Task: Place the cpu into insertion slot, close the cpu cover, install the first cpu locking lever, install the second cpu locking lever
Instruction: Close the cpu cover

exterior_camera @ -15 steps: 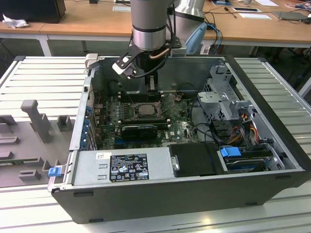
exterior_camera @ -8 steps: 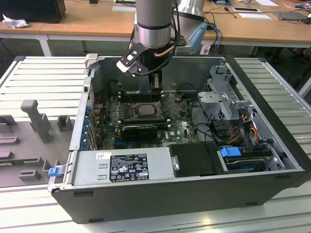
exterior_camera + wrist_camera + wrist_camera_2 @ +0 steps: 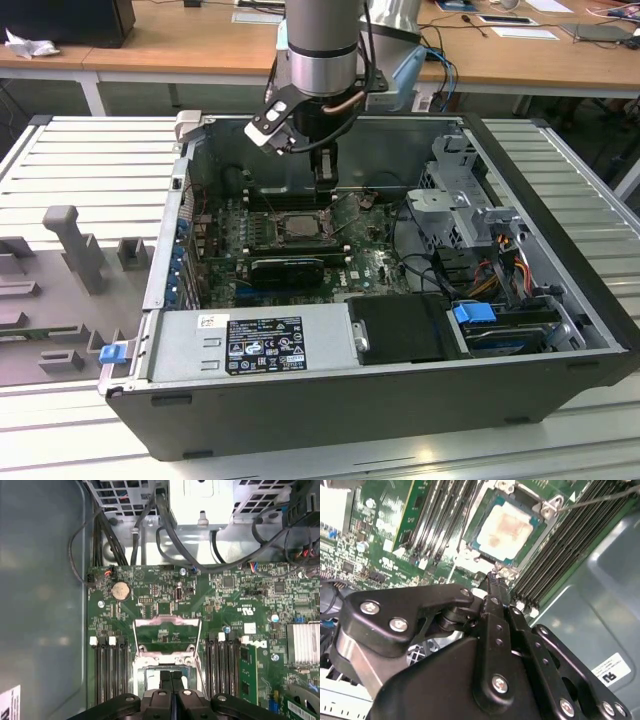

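Observation:
The cpu (image 3: 507, 527), a pale silver square, lies in the black-framed insertion slot (image 3: 470, 547) on the green motherboard; in the exterior view the slot (image 3: 300, 228) sits mid-board. The cpu cover (image 3: 167, 626), a silver frame with a square window, is swung open away from the slot. My gripper (image 3: 171, 676) hangs just above the slot's edge on the cover's hinge side, its black fingers pressed together with nothing between them. In the exterior view the gripper (image 3: 325, 188) stands just behind the slot. A thin wire locking lever (image 3: 600, 500) sticks out from one socket corner.
Long black memory slots (image 3: 110, 675) flank the socket on both sides. A black expansion card (image 3: 285, 268) lies in front of it, with the power supply (image 3: 250, 345) along the case's near wall. Drive cages and cable bundles (image 3: 470, 215) crowd the exterior view's right.

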Available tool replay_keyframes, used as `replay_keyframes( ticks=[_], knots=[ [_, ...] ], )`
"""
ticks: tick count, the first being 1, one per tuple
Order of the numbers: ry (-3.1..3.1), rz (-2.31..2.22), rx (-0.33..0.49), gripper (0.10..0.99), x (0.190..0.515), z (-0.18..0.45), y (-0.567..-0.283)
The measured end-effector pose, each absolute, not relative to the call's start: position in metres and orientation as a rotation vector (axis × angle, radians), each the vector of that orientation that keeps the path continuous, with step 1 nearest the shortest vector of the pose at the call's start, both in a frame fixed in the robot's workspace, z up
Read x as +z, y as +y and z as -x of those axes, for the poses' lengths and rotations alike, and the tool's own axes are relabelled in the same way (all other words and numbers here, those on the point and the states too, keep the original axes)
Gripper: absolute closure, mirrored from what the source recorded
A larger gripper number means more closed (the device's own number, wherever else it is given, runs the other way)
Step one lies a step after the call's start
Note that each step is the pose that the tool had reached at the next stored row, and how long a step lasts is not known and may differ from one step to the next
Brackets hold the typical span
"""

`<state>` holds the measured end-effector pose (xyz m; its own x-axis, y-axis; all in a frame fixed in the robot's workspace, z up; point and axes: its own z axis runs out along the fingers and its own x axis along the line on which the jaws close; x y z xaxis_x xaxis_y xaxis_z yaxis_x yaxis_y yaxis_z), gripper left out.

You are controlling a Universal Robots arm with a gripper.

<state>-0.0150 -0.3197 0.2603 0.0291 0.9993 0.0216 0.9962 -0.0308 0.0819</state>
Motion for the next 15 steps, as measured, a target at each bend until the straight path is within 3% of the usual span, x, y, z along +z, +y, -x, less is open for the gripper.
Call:
replay_keyframes(
  ticks=[15],
  knots=[
    [2.158,-2.224,0.108,0.980,0.260,-0.016,-0.320]
  ],
)
